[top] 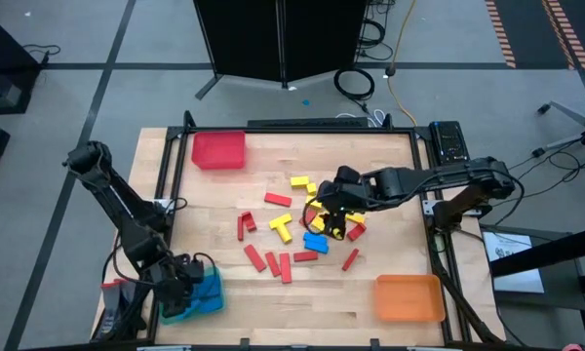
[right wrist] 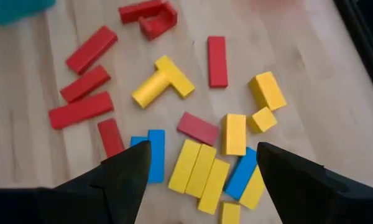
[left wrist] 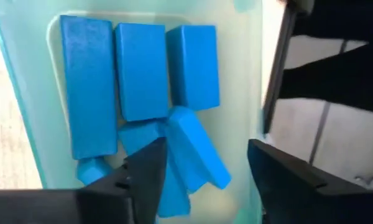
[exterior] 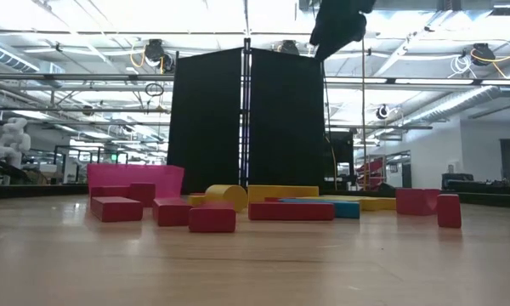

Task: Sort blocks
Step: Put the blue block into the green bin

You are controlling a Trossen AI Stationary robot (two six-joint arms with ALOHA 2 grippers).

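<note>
At tabletop point(top: 370, 292) centre, roughly 3 o'clock of the middle, the right hand point(top: 327, 216) hangs over the mixed pile of blocks point(top: 312, 229). Its fingers stand wide apart with nothing between them; its wrist view looks down on a row of yellow blocks point(right wrist: 202, 168), two blue blocks point(right wrist: 156, 155) and a red block point(right wrist: 198, 128) directly below.

Loose red blocks point(top: 273, 261) lie scattered toward 6 and 9 o'clock of the pile, most lying apart from one another. A yellow T-shaped pair point(top: 282, 226) sits between them and the pile.

Left hand point(left wrist: 199, 171) is at the 7 o'clock corner, over the blue tray point(top: 210, 297). Fingers parted, gripping nothing; one blue block point(left wrist: 196, 152) lies tilted between them on top of other blue blocks in the tray, three of them side by side.

Red tray point(top: 219, 149) at 11 o'clock, orange tray point(top: 408, 297) at 5 o'clock.

Handling, judged: blocks look rigid, light, smooth-faced, not fragile. Best taken across the narrow width at mid-length. Those in the pile touch their neighbours, so fingers may nudge adjacent pieces; an outlying block is the easier pick.
</note>
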